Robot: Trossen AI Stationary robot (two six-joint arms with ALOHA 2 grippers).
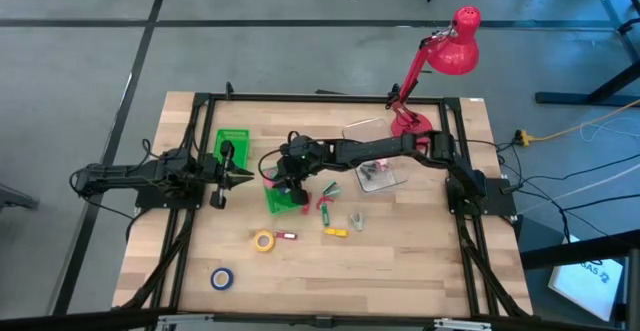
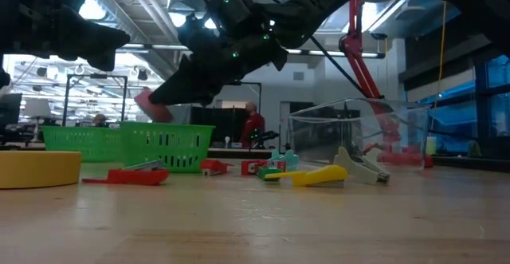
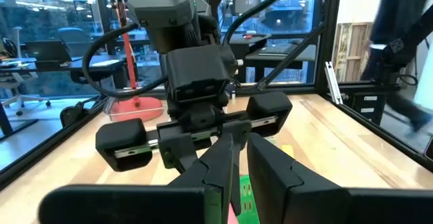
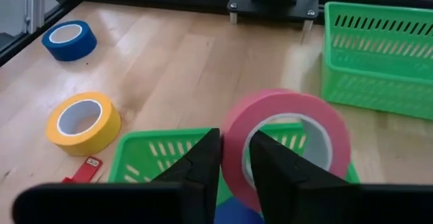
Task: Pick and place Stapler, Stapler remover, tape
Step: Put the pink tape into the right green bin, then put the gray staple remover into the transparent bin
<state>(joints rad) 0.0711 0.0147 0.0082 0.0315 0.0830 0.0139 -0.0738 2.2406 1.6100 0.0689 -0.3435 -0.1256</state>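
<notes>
Right gripper (image 4: 235, 158) hovering over the nearer green bin (image 4: 145, 158), fingers pinching the rim of the pink tape roll (image 4: 287, 143), roll upright on edge between them and right above the bin's opening. Something blue showing down inside that bin, can't tell what. Second green bin (image 4: 379, 55) sitting just beyond, near the left arm's base. Left gripper (image 1: 236, 177) parked by the left edge of the table (image 1: 400, 271), pointed toward the bins, fingers close together with nothing in them. Yellow tape roll (image 4: 82, 122) flat on the wood just beside the nearer bin, small red item (image 4: 84, 170) touching or almost touching it. Blue tape roll (image 4: 70, 39) farther out, well apart from the rest. More small red, yellow and grey bits (image 1: 338, 216) scattered mid-table, clear container (image 1: 380, 176) and a pink desk lamp (image 1: 440, 61) toward the back right.
</notes>
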